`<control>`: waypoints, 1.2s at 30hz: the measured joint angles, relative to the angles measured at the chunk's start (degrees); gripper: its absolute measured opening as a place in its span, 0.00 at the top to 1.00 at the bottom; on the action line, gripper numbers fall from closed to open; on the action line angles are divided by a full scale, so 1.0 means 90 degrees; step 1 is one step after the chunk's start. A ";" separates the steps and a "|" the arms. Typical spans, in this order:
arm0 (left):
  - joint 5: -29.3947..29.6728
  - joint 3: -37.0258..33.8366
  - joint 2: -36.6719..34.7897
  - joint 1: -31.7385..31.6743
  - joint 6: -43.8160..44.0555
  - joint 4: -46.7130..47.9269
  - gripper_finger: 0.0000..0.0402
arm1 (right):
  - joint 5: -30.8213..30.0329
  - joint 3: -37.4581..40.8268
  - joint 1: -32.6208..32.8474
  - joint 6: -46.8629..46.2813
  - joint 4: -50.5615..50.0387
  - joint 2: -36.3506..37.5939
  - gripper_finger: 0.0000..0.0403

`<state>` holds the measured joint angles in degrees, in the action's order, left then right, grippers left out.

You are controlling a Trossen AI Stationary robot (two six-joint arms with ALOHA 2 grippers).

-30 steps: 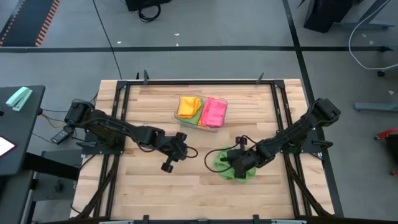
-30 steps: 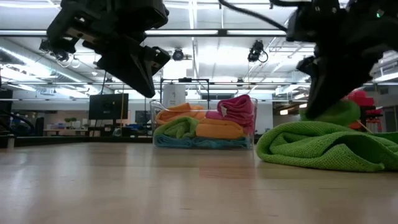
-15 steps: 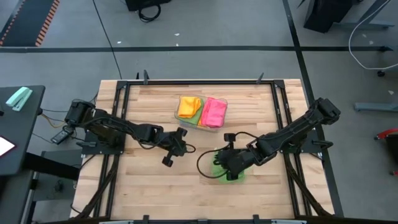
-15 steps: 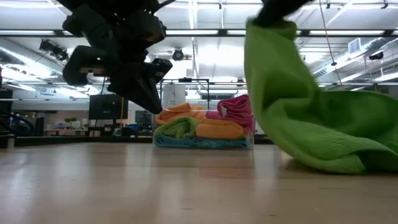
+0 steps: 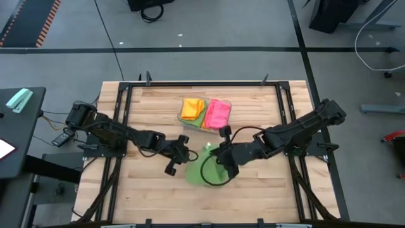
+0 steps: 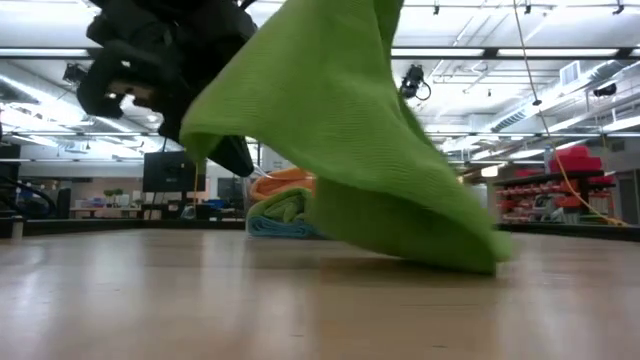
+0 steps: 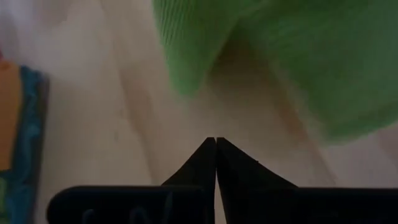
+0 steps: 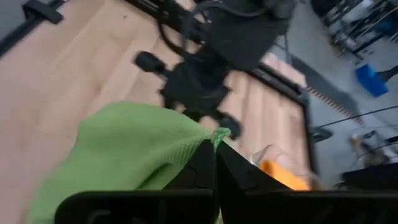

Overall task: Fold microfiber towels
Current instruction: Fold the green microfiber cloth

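Observation:
A green microfiber towel (image 5: 200,173) hangs from my right gripper (image 5: 218,159), which is shut on it above the table's middle. In the low view the towel (image 6: 350,130) fills the middle and its upper end runs out of the picture's top. My left gripper (image 5: 185,156) hovers just left of the towel, shut and holding nothing; its joined fingertips (image 7: 215,146) point at the green cloth (image 7: 280,56). Orange, pink and green towels lie in a clear tray (image 5: 229,105) at the far middle. My right gripper pinches a corner of the green towel (image 8: 212,134) between its two fingers, a small tip of cloth poking out past them. The fingers come slanting down from the table's right. The towel hangs slack below them, and its lower end (image 6: 470,255) rests on the table.
The clear tray (image 6: 262,228) with folded towels stands behind the hanging cloth; its near end (image 7: 18,124) shows beside my left gripper. Black frame rails (image 5: 126,95) run along the table's sides. Bare wood (image 5: 152,196) lies at the near left.
My right gripper has risen and gone toward the table's left, rolling as it went, still shut on the green towel. The towel has been drawn up out of its heap at the near right and now hangs spread, only its lower end trailing on the wood.

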<state>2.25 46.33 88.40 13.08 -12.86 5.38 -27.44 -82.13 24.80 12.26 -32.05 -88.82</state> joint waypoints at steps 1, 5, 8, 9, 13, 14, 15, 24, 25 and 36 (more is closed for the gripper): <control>-0.0001 0.0000 0.0000 0.0066 0.0153 -0.0002 0.95 | 0.0000 -0.0043 -0.0056 0.0147 0.0007 0.0000 0.99; 0.0002 0.0000 0.0000 0.0324 0.0897 0.0045 0.95 | 0.0000 -0.0201 -0.0278 0.0757 0.0121 0.0000 0.99; -0.0015 0.0000 0.0001 0.0447 0.1473 0.0086 0.97 | 0.0117 -0.0281 -0.0423 0.1082 0.0226 0.0000 0.99; -0.0012 0.0000 0.0000 0.0471 0.1631 0.0084 0.97 | 0.0219 -0.0302 -0.0465 0.1150 0.0224 0.0000 0.99; 0.0186 0.0000 0.0000 0.0474 0.2308 0.0108 0.95 | 0.0622 -0.0318 -0.0607 0.1340 0.0215 0.0000 0.99; 0.0251 0.0000 0.0000 0.0474 0.2444 0.0108 0.93 | 0.0693 -0.0318 -0.0637 0.1364 0.0201 0.0000 0.99; 0.0290 0.0000 0.0002 0.0486 0.2558 0.0105 0.92 | 0.0804 -0.0318 -0.0667 0.1379 0.0180 0.0000 0.99; 0.0667 0.0002 0.0000 0.0978 0.2913 -0.0126 0.81 | 0.3210 0.0376 -0.1293 0.1004 0.0037 0.0000 0.99; 0.0718 0.0004 0.0001 0.1023 0.2973 -0.0160 0.82 | 0.3436 0.0567 -0.1327 0.1042 0.0104 0.0000 0.99; 0.2275 0.0012 0.0025 0.0877 0.3526 -0.1504 0.78 | 0.4420 0.2040 -0.1311 0.1424 0.0772 0.0000 0.99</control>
<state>22.72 46.44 88.63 20.98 18.87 -8.16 12.33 -63.77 13.00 25.08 -25.10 -88.82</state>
